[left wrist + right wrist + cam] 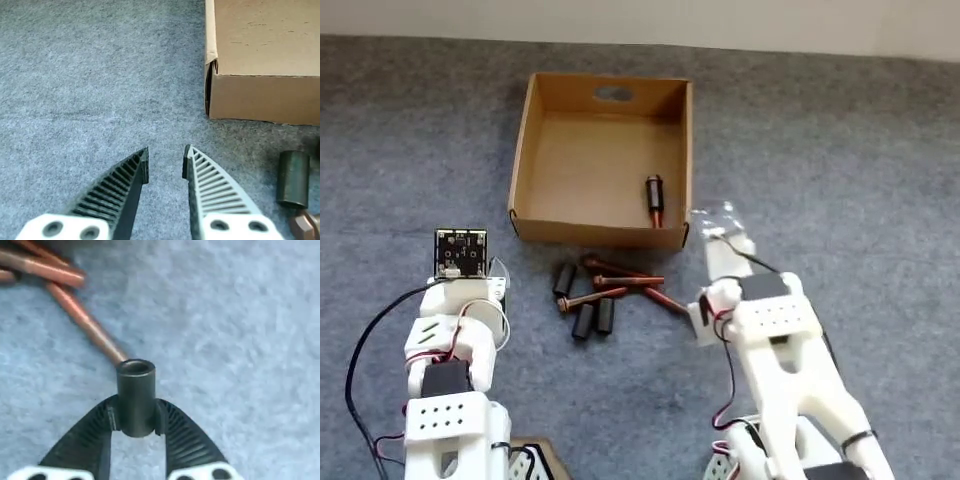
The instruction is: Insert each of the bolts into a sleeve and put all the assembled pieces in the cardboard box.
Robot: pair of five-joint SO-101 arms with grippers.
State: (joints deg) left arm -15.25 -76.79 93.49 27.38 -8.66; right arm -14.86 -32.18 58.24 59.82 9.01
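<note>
We show the right tool [136,413] clamping a dark cylindrical sleeve [135,390], bore facing the copper-coloured bolt [85,322] just ahead, likely for insertion. The left tool [166,162] hangs narrowly parted, empty, near the brown cardboard box [260,100].

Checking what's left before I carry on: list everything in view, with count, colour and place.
brown cardboard box: one, open-topped, on the carpet beyond the arms.
assembled copper bolt in a black sleeve: one, inside the box, by the wall on the right arm's side.
loose copper-coloured metal bolts: four as far as I can tell, piled just in front of the box.
loose black cylindrical sleeves: three, lying among the bolts.
held black sleeve: one, in the right gripper.
grey carpet: one, covering the table.
left gripper: open, over carpet near the box's corner.
right gripper: shut on the held sleeve, beside a bolt's tip.
</note>
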